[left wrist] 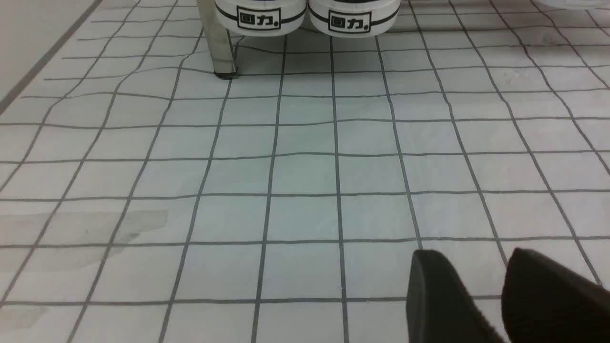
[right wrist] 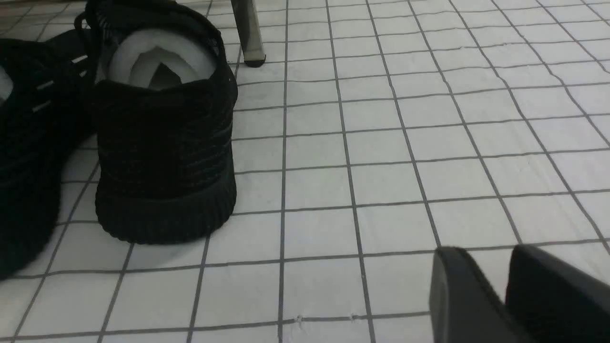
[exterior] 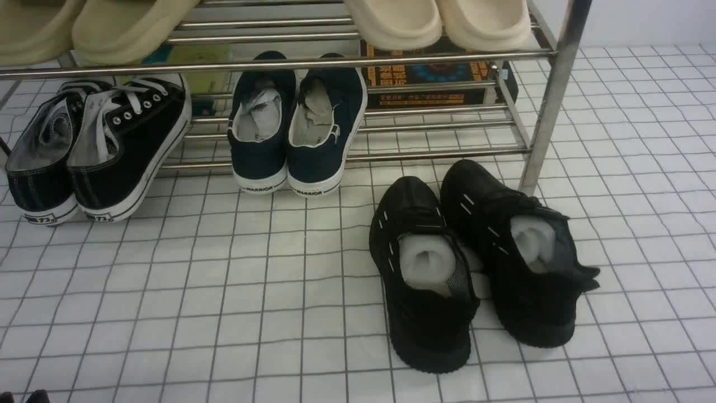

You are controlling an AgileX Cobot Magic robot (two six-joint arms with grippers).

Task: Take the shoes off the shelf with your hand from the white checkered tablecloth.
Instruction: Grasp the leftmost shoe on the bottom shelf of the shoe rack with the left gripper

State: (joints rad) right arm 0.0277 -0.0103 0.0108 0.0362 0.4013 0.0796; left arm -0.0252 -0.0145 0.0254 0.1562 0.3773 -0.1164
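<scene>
Currently shoes [exterior: 95, 151] sit at the far left of the shelf [exterior: 551, 106], toes on the lowest bars and heels tipped out toward the tablecloth [exterior: 224, 291]; heel-out probably leaves the collar easiest to grab. Left gripper [left wrist: 474, 255] is low over bare cloth, facing the two white heels but well short of them, jaws narrowly parted and empty, likely lined up for an approach and needing to widen. Right gripper [right wrist: 485, 250] is likewise narrow and empty, beside the knit pair [exterior: 475, 263], clear of the left arm's path.
</scene>
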